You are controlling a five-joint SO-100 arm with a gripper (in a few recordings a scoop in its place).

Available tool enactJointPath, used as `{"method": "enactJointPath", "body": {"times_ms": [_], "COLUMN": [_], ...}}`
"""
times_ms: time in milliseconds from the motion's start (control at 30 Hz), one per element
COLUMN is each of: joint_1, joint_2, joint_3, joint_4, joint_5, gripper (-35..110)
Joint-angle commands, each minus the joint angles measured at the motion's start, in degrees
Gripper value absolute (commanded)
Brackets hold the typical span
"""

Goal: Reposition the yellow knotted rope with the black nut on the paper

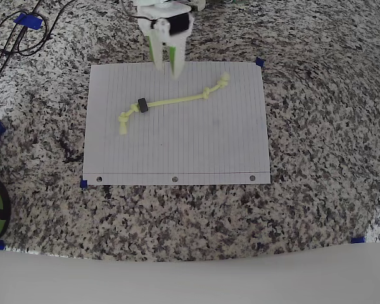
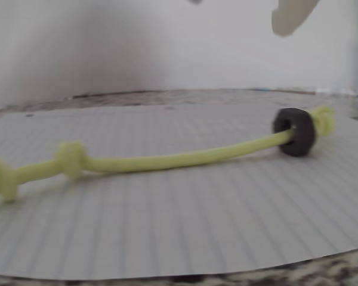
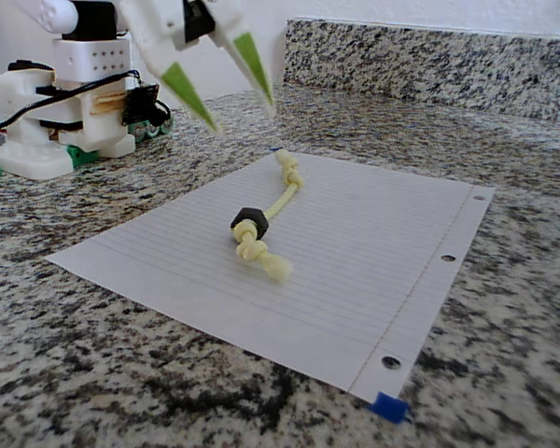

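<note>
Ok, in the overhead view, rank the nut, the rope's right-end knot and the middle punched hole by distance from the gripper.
1. Black nut, below-left of the gripper.
2. Right-end knot, near the paper's top right; close to the nut's distance.
3. Middle punched hole, bottom edge.

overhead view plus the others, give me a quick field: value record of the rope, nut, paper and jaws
rope: yellow knotted rope lies flat on the paper, running diagonally in the overhead view
nut: black nut threaded on the rope, near its left end in the overhead view
paper: paper flat on the granite counter, punched holes along the near edge
gripper: gripper over the paper's far edge, jaws open, holding nothing
contact: none between gripper and rope
</note>
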Motion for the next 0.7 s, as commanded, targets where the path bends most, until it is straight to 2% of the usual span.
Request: {"method": "enactJointPath", "body": {"times_ms": [0,433,667], "joint_1": [2.4,10.5,11.9], "joint_2": [-10.1,-40.1,-49.6], "joint_3": [-6.2,-28.5,-34.4], "joint_4": [-1.0,-3.3,-3.4], "joint_5": [-0.6,0.5,3.9], "gripper": [51,51,50]}}
